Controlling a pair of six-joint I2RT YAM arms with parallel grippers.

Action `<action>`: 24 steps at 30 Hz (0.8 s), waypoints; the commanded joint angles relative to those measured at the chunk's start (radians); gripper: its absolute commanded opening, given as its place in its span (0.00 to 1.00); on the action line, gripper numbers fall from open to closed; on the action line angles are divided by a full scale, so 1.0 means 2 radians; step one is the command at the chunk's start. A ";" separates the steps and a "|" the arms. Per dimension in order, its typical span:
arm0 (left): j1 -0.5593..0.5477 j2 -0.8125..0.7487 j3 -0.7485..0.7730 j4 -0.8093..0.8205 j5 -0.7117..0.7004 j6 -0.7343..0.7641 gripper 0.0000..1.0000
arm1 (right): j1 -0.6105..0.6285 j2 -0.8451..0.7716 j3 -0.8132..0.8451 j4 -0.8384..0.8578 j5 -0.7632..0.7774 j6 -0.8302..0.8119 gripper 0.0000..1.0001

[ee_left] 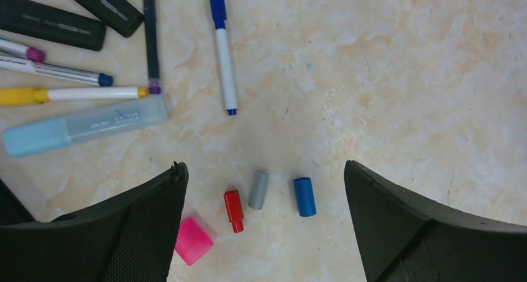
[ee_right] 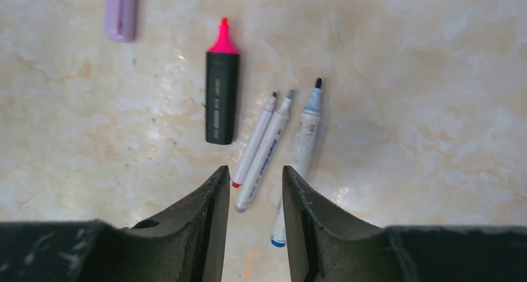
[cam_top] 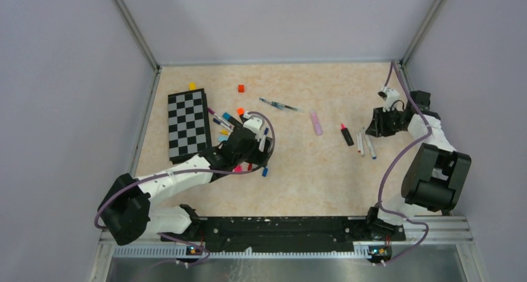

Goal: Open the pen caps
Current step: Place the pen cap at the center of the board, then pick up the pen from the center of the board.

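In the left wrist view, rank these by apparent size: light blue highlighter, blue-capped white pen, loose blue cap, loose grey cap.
1. light blue highlighter, longest and thickest
2. blue-capped white pen, long but thin
3. blue cap and grey cap: these look about alike, so they are not ranked

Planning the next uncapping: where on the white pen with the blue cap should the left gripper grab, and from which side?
I'd take the white pen by mid-barrel, from straight above, jaws across its width: it lies flat with bare table on both sides, and its blue cap is left free to pull.
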State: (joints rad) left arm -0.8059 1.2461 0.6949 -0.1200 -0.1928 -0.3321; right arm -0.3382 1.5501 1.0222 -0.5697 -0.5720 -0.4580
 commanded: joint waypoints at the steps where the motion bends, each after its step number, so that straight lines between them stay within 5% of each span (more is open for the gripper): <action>1: 0.029 0.006 0.036 0.033 -0.017 0.056 0.98 | -0.005 -0.051 -0.003 -0.017 -0.088 -0.016 0.36; 7: 0.072 0.070 0.084 0.030 0.035 0.078 0.95 | -0.005 -0.116 -0.037 -0.001 -0.248 0.003 0.40; 10: 0.078 0.113 0.115 0.024 0.042 0.091 0.81 | -0.005 -0.159 -0.081 0.056 -0.286 0.037 0.45; 12: 0.080 0.142 0.136 0.019 0.043 0.098 0.71 | -0.005 -0.186 -0.103 0.093 -0.301 0.059 0.48; 24: 0.084 0.294 0.273 -0.062 0.030 0.108 0.51 | 0.011 -0.190 -0.110 0.105 -0.303 0.066 0.49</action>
State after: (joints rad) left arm -0.6437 1.7794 1.1542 -0.1780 -0.1207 -0.1310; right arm -0.3313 1.1740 0.7906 -0.3969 -1.1503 -0.3210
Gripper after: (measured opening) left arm 0.537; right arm 0.488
